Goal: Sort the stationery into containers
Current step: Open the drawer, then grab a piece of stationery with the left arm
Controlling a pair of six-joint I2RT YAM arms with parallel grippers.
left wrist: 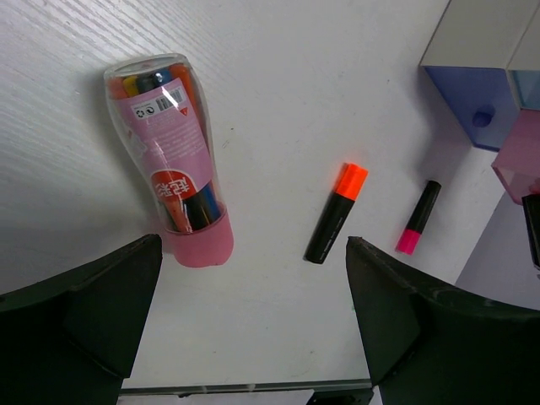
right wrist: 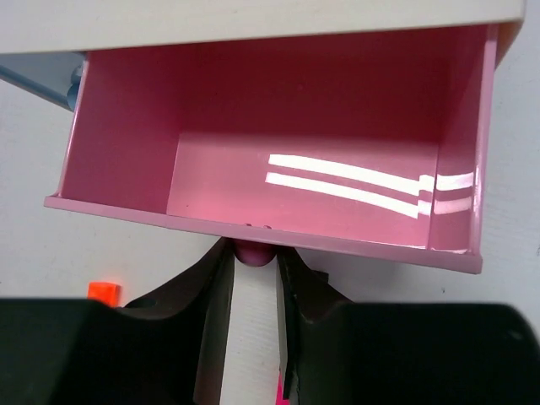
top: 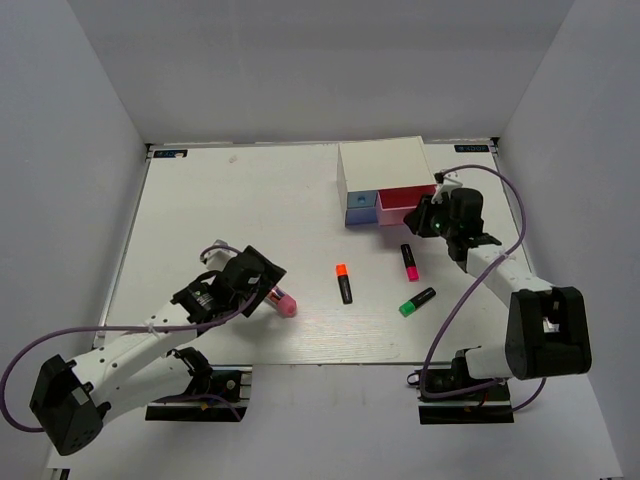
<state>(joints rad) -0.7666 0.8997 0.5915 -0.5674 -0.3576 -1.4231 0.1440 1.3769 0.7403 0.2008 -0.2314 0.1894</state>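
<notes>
The white container box (top: 385,168) stands at the back right, its pink drawer (top: 398,204) pulled out and its blue drawer (top: 358,209) beside it. My right gripper (top: 425,215) is shut on the pink drawer's knob (right wrist: 255,251); the pink drawer (right wrist: 261,229) is empty inside. On the table lie an orange-capped highlighter (top: 343,283), a pink-capped one (top: 409,262) and a green-capped one (top: 417,301). My left gripper (top: 262,285) hangs open well above the table beside a pink cylinder (left wrist: 173,152) full of pens, holding nothing. The left wrist view also shows the orange highlighter (left wrist: 336,213) and the pink highlighter (left wrist: 418,217).
The blue drawer (left wrist: 472,105) with its knob shows at the upper right of the left wrist view. The table's near edge runs just below the left fingers (left wrist: 84,312). Grey walls close in the white table (top: 230,210) on three sides.
</notes>
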